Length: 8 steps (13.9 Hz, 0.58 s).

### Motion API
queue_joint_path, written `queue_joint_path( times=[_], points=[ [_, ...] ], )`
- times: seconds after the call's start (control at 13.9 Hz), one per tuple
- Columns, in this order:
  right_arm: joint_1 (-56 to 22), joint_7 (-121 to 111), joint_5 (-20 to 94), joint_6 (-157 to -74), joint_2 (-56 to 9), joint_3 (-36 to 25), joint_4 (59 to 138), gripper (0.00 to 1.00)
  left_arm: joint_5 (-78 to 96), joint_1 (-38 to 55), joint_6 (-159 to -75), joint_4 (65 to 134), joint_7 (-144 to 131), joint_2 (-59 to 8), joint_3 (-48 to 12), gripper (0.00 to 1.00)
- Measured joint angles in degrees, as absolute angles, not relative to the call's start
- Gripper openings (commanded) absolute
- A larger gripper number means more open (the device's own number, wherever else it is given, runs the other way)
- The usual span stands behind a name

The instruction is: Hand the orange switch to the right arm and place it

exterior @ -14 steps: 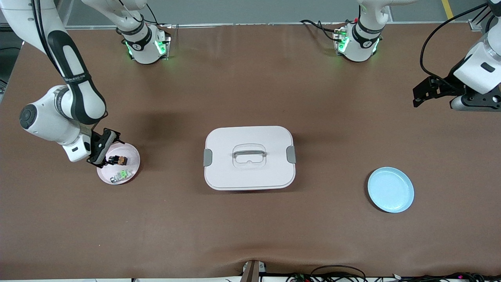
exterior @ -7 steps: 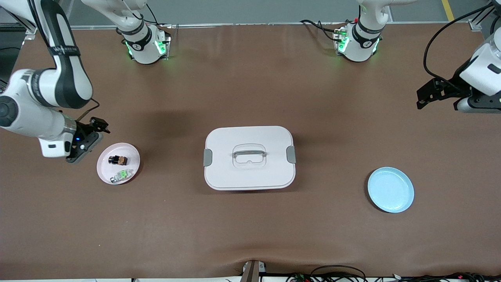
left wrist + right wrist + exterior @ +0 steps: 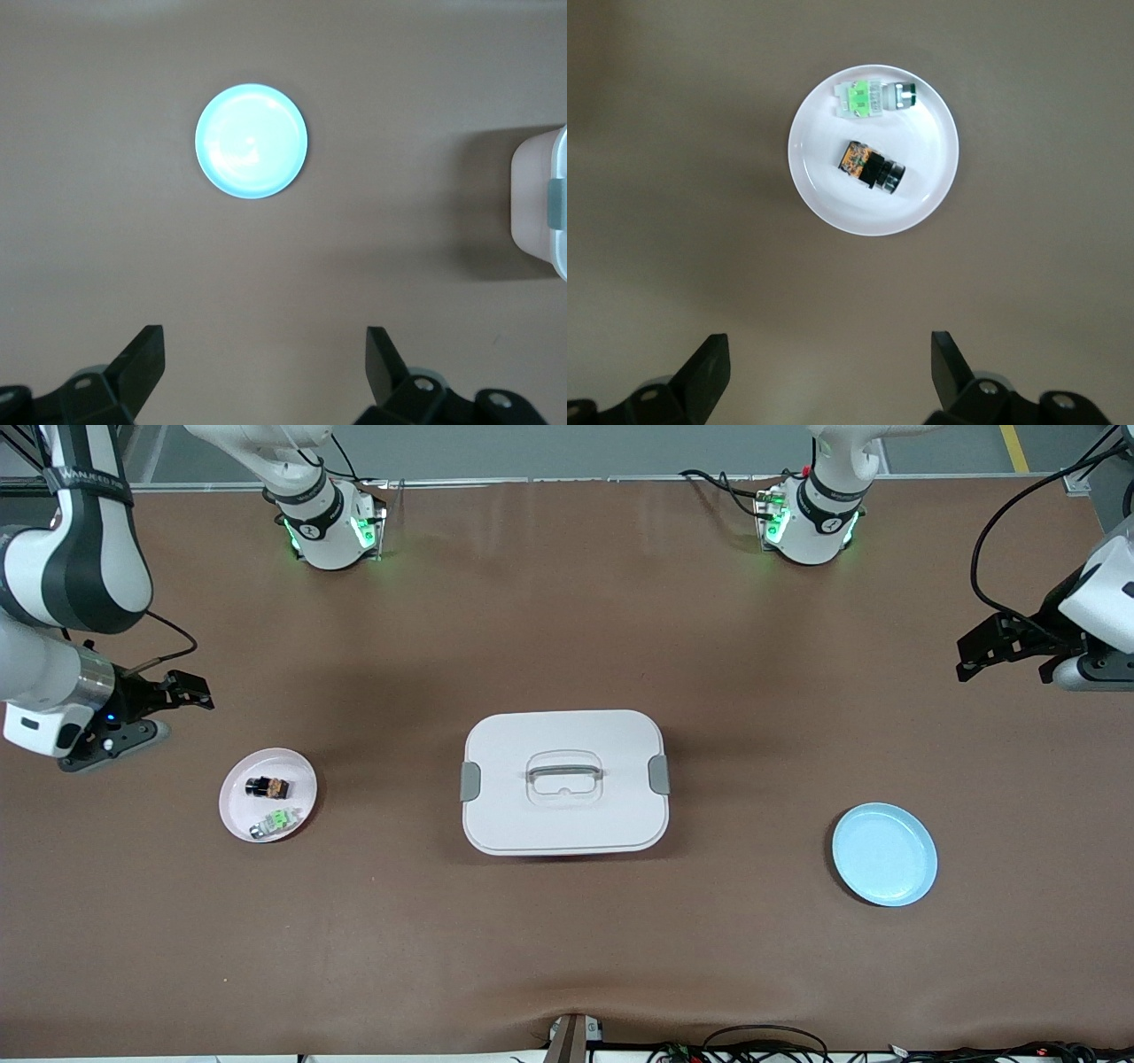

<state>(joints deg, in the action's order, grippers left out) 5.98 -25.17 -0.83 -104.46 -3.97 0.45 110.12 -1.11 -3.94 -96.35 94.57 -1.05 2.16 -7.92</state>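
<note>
Orange switch [image 3: 870,167] lies free on the pink plate [image 3: 930,190] beside the green part [image 3: 874,96], apparently placed; right gripper [image 3: 151,710] hangs apart with jaws spread and empty, as does the waiting left gripper [image 3: 997,648] near the blue plate [image 3: 252,142].

I saw the orange switch [image 3: 267,786] lying on its side on the pink plate [image 3: 301,775], black body, orange end, just beside the green-and-silver part [image 3: 273,823]; right arm [image 3: 62,584] nearby, holding nothing.
</note>
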Motion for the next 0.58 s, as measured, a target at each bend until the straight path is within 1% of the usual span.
queue_joint_path(
  times=[0.14,0.29,0.43,0.58],
  points=[
    [6.0,-22.7,-0.9,-104.0,-2.8,0.5,109.6,1.00,-0.9,-3.9,-99.6,100.0,-1.1,5.8,-8.0,1.00],
    [6.1,-21.9,-1.1,-100.3,-2.7,0.4,105.8,1.00,-0.7,-3.9,-100.5,103.4,-0.8,8.5,-8.1,1.00],
    [7.0,-21.7,-1.2,-95.3,-2.7,0.3,100.4,1.00,-0.7,-3.9,-100.6,104.5,-0.2,9.4,-8.0,1.00],
    [8.1,-21.6,-1.2,-93.6,-2.8,0.2,96.1,1.00,-0.7,-3.9,-100.6,104.8,-0.1,9.5,-8.0,1.00]
  ],
)
